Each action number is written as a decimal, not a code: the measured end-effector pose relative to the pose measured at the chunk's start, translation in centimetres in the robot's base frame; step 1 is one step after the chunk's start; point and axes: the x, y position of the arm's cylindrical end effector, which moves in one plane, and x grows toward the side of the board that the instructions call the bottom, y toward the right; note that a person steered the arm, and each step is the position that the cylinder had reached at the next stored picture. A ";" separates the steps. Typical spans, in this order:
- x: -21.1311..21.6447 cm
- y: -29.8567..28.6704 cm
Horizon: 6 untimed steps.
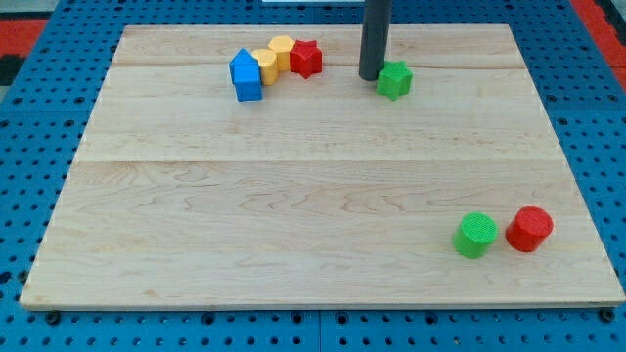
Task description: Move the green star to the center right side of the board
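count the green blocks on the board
2: the green star near the view's top, touching my tip on its left, and the green cylinder at the view's lower right. None seem hidden.

Pale smooth wooden board [293,215], matt ridged plastic green star [395,80], dark rod

The green star [395,79] is a small, chunky block with blunt points, lying flat on the bench. It sits far back, a little right of the middle. Its left side is just beside, perhaps touching, my tip [371,76].
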 end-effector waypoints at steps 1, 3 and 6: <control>-0.3 0.1; -1.2 0.1; -0.2 6.9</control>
